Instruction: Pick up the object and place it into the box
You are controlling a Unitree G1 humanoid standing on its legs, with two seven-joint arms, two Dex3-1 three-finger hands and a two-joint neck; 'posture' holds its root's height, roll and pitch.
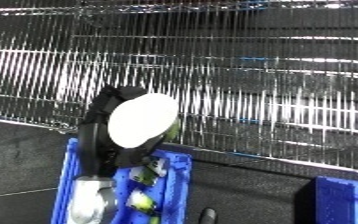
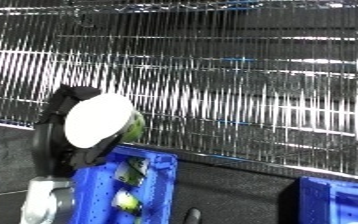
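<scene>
The left robot hand [image 1: 104, 131] is raised above the blue bin [image 1: 177, 170], its fingers curled around a white round object [image 1: 143, 120] with a green underside. Behind the robot hand runs a wire shelf [image 1: 273, 95]; another blue bin [image 2: 335, 200] sits well off to its right.

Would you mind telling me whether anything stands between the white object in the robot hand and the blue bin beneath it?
Nothing visible does. The left robot hand holds the white object just above the blue bin's far end, by the wire shelf. The bin already contains some items.
</scene>
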